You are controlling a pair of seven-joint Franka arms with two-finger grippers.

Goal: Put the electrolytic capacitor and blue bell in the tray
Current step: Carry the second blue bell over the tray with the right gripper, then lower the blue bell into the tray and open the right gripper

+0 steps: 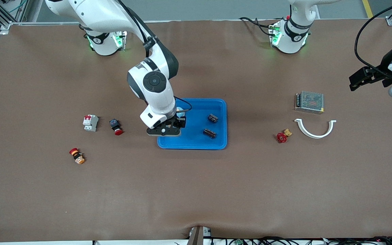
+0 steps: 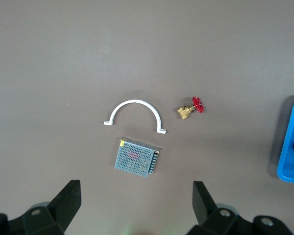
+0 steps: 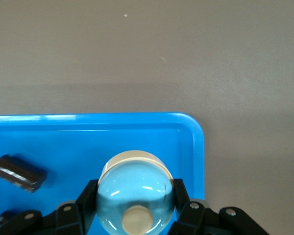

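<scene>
The pale-blue domed bell with a cream button on top sits clamped between the fingers of the right tool, which hangs over the end of the shallow bright-blue rectangular plastic tray nearest the right arm's end of the table; whether the bell touches the tray floor I cannot tell. I judge it a light, rigid piece with a smooth, glossy dome that could slip, so the hold across its round sides, low near the cream rim, looks the sound one. Two small dark cylindrical electrolytic capacitors lie in the tray toward its other end; light, stiff and apt to roll, best pinched across the body.

The left tool waits with fingers apart over the edge at the left arm's end of the brown table, above a grey perforated metal box, a white plastic half-ring and a small brass valve with a red handwheel.
</scene>
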